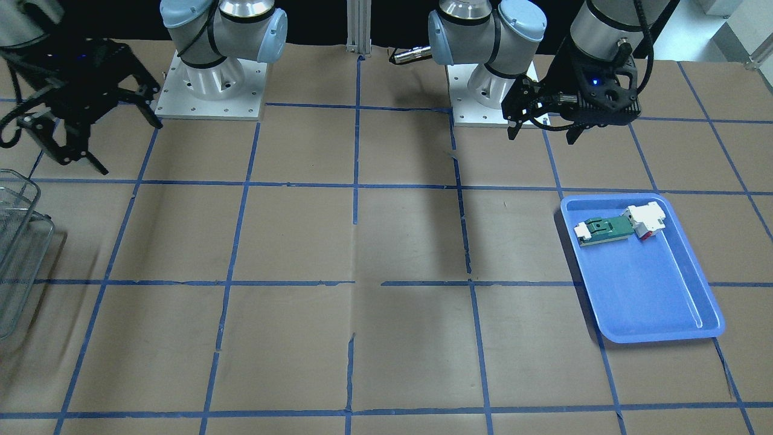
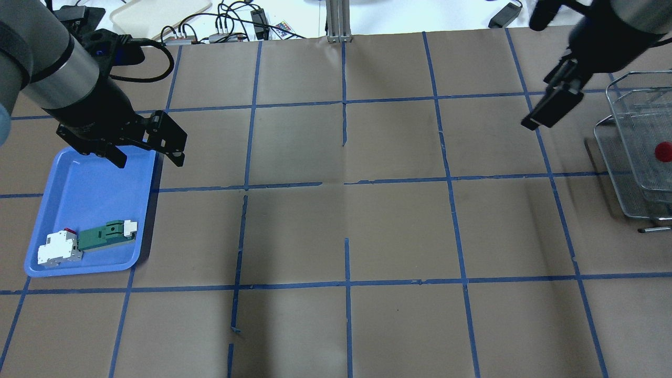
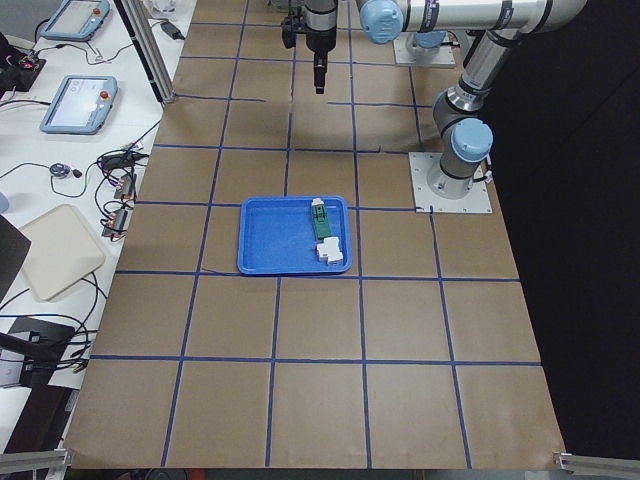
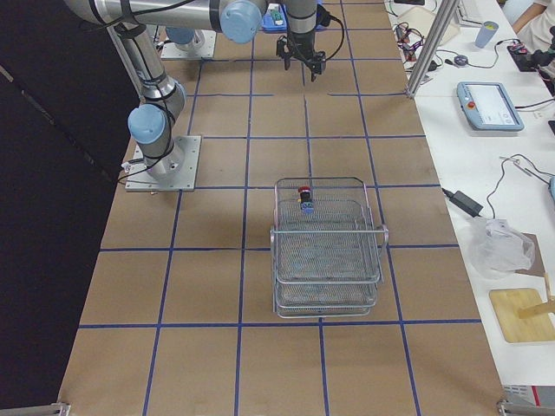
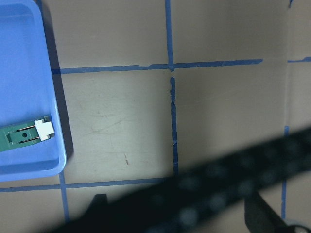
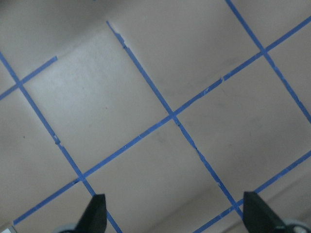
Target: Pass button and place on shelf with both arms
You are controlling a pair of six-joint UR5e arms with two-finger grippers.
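The button (image 2: 663,151) lies inside the shelf (image 2: 615,169), so the job looks done. The right hand (image 6: 176,216) hangs near the shelf, fingers apart and empty. The left hand (image 2: 150,161), far from the shelf, is apart too.

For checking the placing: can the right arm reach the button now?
Probably yes. The button lies on the top tier of the shelf with nothing above it, and the right claw hangs open nearby.
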